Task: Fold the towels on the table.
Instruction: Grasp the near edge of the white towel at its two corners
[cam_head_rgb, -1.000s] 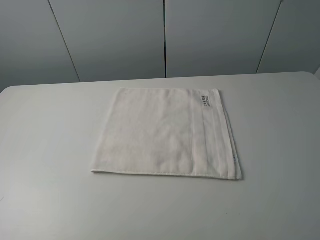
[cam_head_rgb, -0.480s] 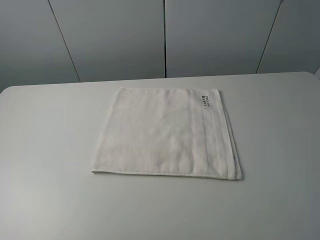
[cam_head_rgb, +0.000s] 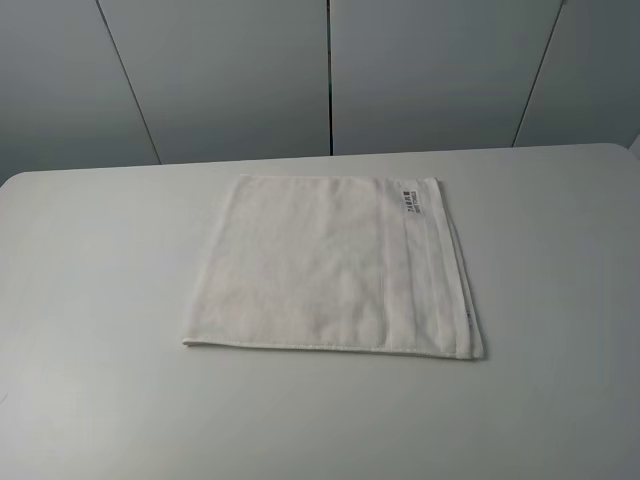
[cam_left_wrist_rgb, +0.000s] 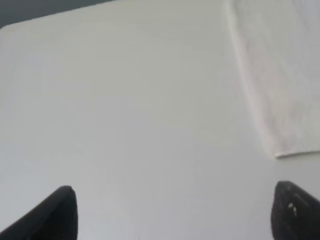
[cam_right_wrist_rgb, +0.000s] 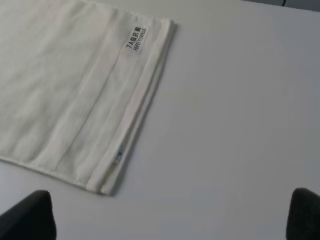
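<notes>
The square white terry-cloth towel (cam_head_rgb: 330, 265) lies flat on the large smooth white table (cam_head_rgb: 90, 300), with bare tabletop on every side of it. Beyond the towel's far edge, behind the table, stand grey wall panels (cam_head_rgb: 220, 70). A woven border band (cam_head_rgb: 425, 280) runs along the towel's right side, and a small white printed tag (cam_head_rgb: 411, 202) sits on it by the far right corner. The left hand (cam_left_wrist_rgb: 177, 210) hangs just before the towel's near left corner, off the cloth. The right hand (cam_right_wrist_rgb: 170, 215) hangs before and right of its near right corner, also off it.
</notes>
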